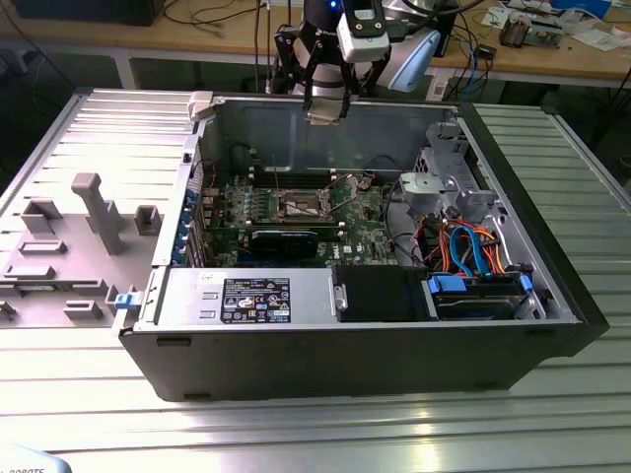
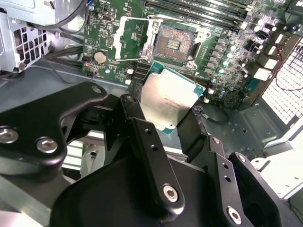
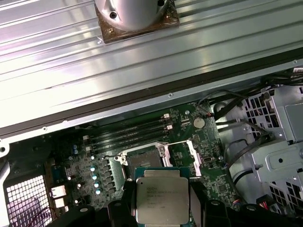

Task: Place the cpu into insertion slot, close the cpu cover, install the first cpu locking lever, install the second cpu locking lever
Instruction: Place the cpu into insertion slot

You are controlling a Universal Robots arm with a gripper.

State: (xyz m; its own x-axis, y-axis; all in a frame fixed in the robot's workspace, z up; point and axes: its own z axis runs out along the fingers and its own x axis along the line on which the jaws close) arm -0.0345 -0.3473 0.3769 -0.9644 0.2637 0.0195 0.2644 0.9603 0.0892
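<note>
While the pincer clamps the cpu by two opposite edges, the chip hangs above the open computer case, apart from the bare insertion slot, whose cpu cover stands swung aside.

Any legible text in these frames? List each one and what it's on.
cpu top: several printed lines, too small to read.
black label on the metal box at the case front: too blurred to read.
motherboard: markings too small to read.
Only "ROBOTS" is legible, on the pale object at the bottom left corner of the exterior view.
</note>
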